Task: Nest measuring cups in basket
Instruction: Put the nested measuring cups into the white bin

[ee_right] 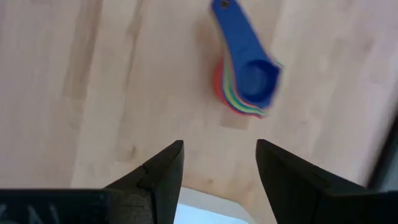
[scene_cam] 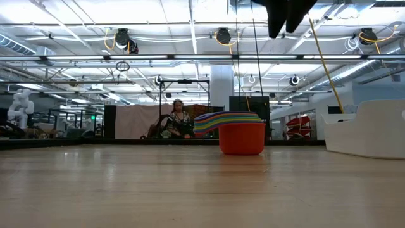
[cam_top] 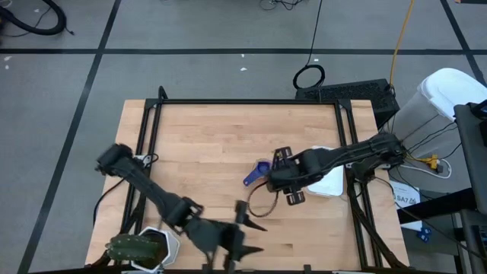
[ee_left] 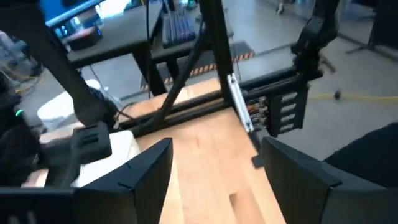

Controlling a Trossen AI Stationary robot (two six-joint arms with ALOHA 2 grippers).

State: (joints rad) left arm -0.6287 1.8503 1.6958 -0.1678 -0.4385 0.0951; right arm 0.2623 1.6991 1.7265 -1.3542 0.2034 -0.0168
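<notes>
The measuring cups (cam_top: 259, 172) stand nested in one stack on the bare wood, left of the white basket (cam_top: 329, 183). In the low view the red cup (scene_cam: 242, 138) is lowest, and the handles fan out to one side. The right wrist view shows a blue cup (ee_right: 255, 78) on top. My right gripper (ee_right: 221, 146) is open and hangs above the table between stack and basket, touching neither; it also shows as the right gripper (cam_top: 271, 180) and dark fingers (scene_cam: 288, 14) high above the stack. My left gripper (cam_top: 247, 228) is open near the table's near edge, also seen as the left gripper (ee_left: 216, 146).
A white hexagonal pot with a green plant (cam_top: 143, 248) stands at the near left corner. Bare wood (cam_top: 205, 144) lies across the far and left parts of the table. The black frame rails (cam_top: 251, 102) run along the edges. A person (scene_cam: 178, 119) sits far off in the room.
</notes>
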